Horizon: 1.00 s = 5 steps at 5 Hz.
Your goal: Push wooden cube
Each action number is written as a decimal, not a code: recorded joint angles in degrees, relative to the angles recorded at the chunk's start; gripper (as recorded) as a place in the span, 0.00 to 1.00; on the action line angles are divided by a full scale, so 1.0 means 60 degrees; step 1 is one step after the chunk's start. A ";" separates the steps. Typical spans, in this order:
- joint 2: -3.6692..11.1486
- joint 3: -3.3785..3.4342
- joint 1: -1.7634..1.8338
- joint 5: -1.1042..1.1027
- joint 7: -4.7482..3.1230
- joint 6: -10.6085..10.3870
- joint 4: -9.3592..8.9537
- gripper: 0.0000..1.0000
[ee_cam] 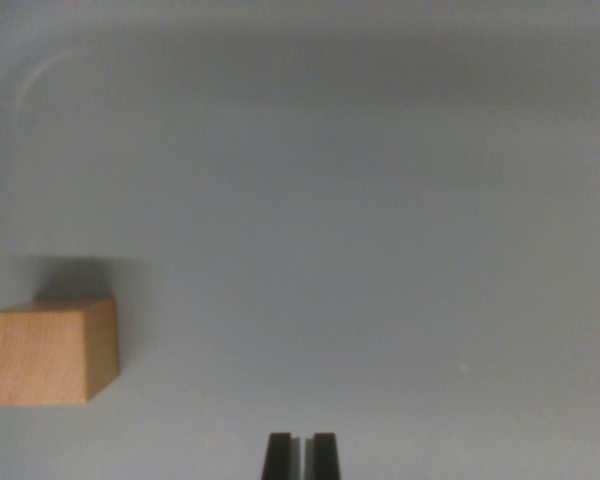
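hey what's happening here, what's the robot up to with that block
This is the view from the arm's wrist camera, looking down on a plain grey surface. The gripper shows at the bottom edge, its two dark fingers nearly together with only a thin gap between them. A wooden cube sits off to the wrist view's left, well apart from the fingers. Nothing is touching it, so the push has not started; the gripper would need to come in beside the cube first.

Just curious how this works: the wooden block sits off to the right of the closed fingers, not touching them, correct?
Not quite. In the wrist view the wooden block sits off to the left of the closed fingers, not the right. The rest holds: the two are apart on the plain grey surface.
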 joint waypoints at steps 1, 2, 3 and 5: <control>0.0273 0.0121 0.0196 -0.0050 0.0268 -0.0455 -0.0251 0.00; 0.0273 0.0121 0.0196 -0.0050 0.0268 -0.0455 -0.0251 0.00; 0.0542 0.0241 0.0389 -0.0099 0.0533 -0.0904 -0.0500 0.00; 0.0805 0.0357 0.0578 -0.0147 0.0791 -0.1342 -0.0742 0.00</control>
